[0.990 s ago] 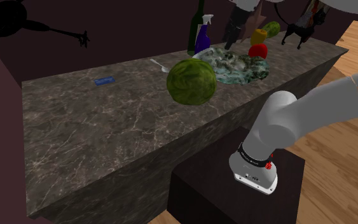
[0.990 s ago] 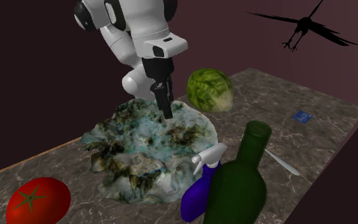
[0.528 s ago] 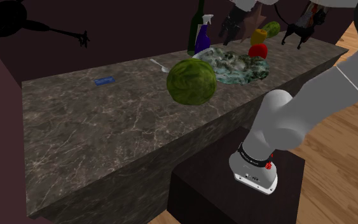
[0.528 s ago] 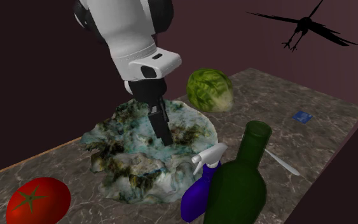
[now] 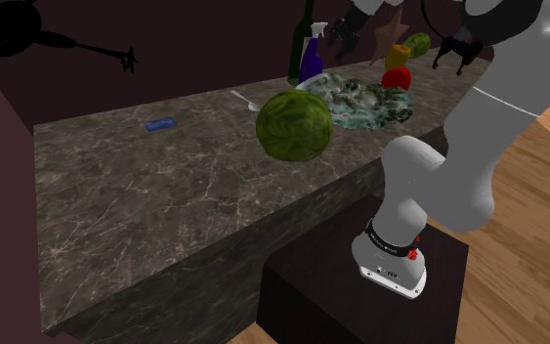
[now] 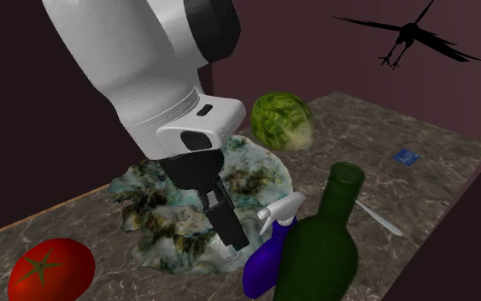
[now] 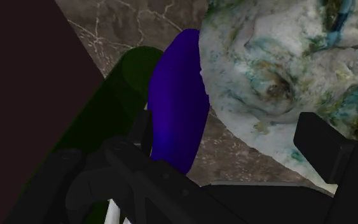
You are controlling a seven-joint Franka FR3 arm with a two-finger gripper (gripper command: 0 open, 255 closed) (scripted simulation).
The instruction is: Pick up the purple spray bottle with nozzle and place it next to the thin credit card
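Observation:
The purple spray bottle [image 6: 262, 267] with a white nozzle stands upright at the counter's far edge, right beside a dark green glass bottle [image 6: 319, 250]. It also appears in the shoulder view, where the purple spray bottle [image 5: 311, 62] is at the back of the counter. My gripper [image 6: 235, 237] hangs over the marbled dish's edge, just short of the spray bottle and not touching it. In the wrist view the gripper [image 7: 234, 167] is open, with the spray bottle [image 7: 179, 108] just ahead of its fingers. The thin blue credit card [image 5: 158, 123] lies flat far along the counter.
A marbled dish [image 6: 157, 201] sits beside the bottles. A green cabbage [image 5: 294, 124] stands between the dish and the card. A pale utensil [image 6: 378, 218] lies near the green bottle. A tomato [image 6: 50, 269], other fruit [image 5: 398, 57] and a dark figurine [image 5: 455, 49] crowd the counter's end.
The arm has swung forward and down. The gripper has moved from above the dish's middle to the dish's edge next to the spray bottle. The objects have stayed in place.

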